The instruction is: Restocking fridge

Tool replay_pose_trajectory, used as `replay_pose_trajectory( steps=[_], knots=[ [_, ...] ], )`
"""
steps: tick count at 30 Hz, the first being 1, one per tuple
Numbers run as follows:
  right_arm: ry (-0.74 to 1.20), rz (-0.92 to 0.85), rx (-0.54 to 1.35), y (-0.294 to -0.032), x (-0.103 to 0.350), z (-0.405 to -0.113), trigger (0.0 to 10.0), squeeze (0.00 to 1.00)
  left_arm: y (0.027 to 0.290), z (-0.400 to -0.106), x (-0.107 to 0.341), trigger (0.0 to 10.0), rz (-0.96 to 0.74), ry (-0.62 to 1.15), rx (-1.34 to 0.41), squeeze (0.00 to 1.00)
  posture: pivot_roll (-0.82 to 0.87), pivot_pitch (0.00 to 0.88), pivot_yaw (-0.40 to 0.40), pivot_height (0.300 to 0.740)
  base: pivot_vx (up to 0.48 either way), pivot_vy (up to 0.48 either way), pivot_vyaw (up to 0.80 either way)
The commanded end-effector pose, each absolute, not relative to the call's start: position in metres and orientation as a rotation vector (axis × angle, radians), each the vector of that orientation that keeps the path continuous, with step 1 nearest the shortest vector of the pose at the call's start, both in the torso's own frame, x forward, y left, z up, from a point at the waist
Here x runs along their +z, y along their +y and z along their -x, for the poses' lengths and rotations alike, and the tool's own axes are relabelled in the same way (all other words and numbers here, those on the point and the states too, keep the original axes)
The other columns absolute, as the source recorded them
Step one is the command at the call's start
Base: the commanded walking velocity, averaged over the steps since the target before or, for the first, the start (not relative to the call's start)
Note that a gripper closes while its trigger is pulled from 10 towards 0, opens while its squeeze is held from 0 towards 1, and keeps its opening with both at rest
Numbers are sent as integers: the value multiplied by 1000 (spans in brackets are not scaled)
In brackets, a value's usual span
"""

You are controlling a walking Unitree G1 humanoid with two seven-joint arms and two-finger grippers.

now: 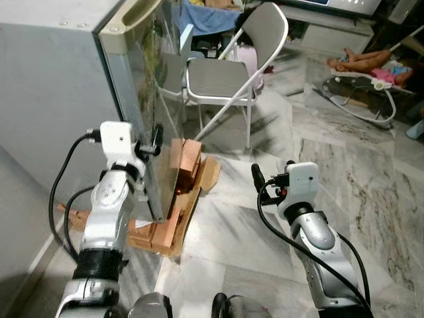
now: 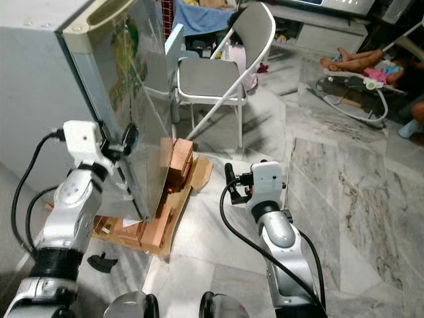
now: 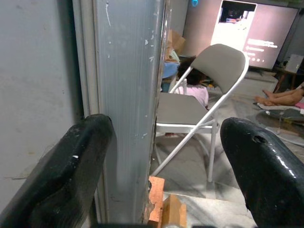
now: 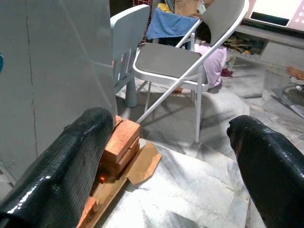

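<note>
A small grey fridge stands on my left, raised on bricks, its door facing right with a handle recess along the top. My left gripper is open at the door's free edge. In the left wrist view that door edge runs between the two black fingers; I cannot tell whether they touch it. My right gripper hangs open above the marble floor, right of the fridge, with nothing between its fingers.
Orange bricks and cardboard lie under and beside the fridge. A grey folding chair and a pale blue plastic chair stand behind. A person sits beyond the chair; another's legs lie by a baby bouncer.
</note>
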State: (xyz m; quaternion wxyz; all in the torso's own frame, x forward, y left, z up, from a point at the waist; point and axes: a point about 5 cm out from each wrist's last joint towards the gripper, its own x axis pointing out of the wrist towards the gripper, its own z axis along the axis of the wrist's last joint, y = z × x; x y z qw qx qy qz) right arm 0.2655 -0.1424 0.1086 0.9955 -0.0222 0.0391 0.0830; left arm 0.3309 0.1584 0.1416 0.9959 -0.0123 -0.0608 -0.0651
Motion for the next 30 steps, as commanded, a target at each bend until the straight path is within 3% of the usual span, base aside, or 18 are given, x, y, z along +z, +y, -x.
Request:
replay_pose_trajectory(
  steps=[1,9,30],
  knots=[
    [78,55,167,-145,111,-262,10000,0,153,-340,148,10000,7,-137,-152,0,38,144,-79,740,0,0,0],
    [94,58,175,-145,110,-254,10000,0,155,-359,153,10000,-34,-143,-89,0,30,135,-79,740,0,0,0],
    [114,68,171,-147,109,-250,10000,0,178,-372,162,10000,-115,-171,62,0,31,132,-75,740,0,0,0]
  ],
)
